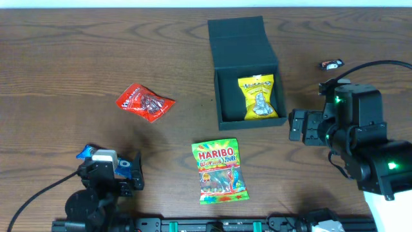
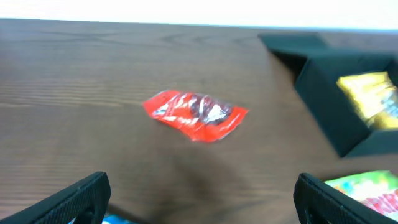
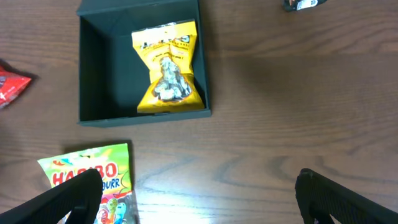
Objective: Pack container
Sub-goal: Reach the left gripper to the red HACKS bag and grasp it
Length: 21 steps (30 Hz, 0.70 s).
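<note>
Your left gripper (image 2: 202, 190) is released, jaws spread wide with nothing between them. It hangs well above the table (image 1: 64, 51) at the near left, and a blue packet (image 1: 123, 165) shows partly beneath it. Your right gripper (image 3: 199, 186) is likewise spread wide and empty, standing just right of the box's near right corner without touching it. The box (image 1: 230, 96) sits at the far middle of the table with its top uncovered, its flap lid laid back on the far side. A yellow packet (image 1: 259, 96) lies in the right half of the box, and the left half of the floor is bare. A red packet (image 1: 145, 102) lies on the wood left of the box, well apart from it. A Haribo bag (image 1: 220, 171) lies flat near the box's front wall, not touching. A small black item (image 1: 333, 64) rests at the far right, beyond your right arm.
</note>
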Motion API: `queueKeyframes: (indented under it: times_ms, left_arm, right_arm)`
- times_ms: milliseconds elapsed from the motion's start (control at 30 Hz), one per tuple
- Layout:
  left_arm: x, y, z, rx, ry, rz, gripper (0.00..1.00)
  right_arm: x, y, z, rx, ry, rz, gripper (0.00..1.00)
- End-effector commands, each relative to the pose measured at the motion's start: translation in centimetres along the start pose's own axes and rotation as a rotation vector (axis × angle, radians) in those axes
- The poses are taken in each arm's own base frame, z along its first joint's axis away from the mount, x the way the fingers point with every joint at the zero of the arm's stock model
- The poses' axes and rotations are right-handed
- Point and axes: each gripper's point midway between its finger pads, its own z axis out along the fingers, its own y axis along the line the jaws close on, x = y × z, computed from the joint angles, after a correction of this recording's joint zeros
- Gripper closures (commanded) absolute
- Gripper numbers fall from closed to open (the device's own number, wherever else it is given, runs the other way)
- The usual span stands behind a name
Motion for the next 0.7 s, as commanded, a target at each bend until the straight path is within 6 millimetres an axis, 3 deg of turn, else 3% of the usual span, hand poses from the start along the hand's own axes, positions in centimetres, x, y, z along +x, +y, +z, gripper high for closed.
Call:
queueKeyframes:
  times_ms: [0,200,433,533,667]
  left_arm:
    - [-0.7,-0.5,-0.2,0.028,-0.024,-0.204,0.05]
    - [-2.5,-1.3,0.1,0.055,0.022,-0.314,0.04]
    - [-7.4,-2.7,1.5,0.064,0.165,-0.325,0.04]
    - [-9.3,-3.1,3.3,0.036,0.315,-0.338,0.04]
    - [-10.0,-5.4,6.1,0.129,0.481,-0.375,0.05]
  right_arm:
    - [0.2,0.1,0.1,0.0,0.007,0.009,0.01]
    - [0.3,0.1,0.1,0.0,0.008,0.009,0.01]
    - [0.3,0.1,0.1,0.001,0.008,0.012,0.01]
    - [0.3,0.1,0.1,0.001,0.01,0.012,0.01]
    - [0.4,0.1,0.1,0.001,0.013,0.012,0.01]
